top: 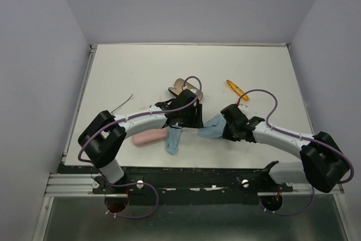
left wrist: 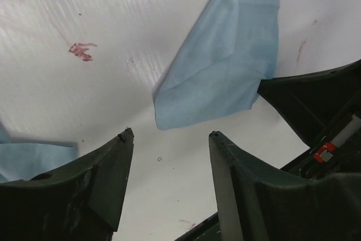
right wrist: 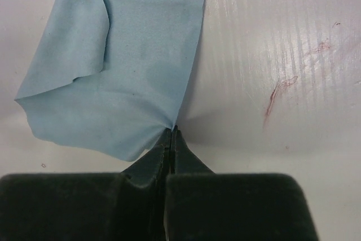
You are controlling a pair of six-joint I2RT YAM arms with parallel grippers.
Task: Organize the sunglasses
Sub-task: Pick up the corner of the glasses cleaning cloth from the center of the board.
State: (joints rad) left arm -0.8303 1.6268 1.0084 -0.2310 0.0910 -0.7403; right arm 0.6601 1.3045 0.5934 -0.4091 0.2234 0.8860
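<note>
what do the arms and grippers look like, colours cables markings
The left arm and right arm have pale white links with chunky black joint housings. A thin purple cable loops along each. The left gripper and right gripper are matte black, with wedge-shaped fingers tapering to narrow tips. No sleeves or clear markings show.

The cloth [right wrist: 124,55] looks soft and matt, the table [right wrist: 271,43] faintly ribbed, the sunglasses [top: 236,88] glossy.

Open bench [top: 141,66] stretches along the far side and around the orange sunglasses [top: 236,88], while blue cloths [top: 211,131], a pink case [top: 149,137] and an open brown case [top: 181,87] crowd the near middle.
</note>
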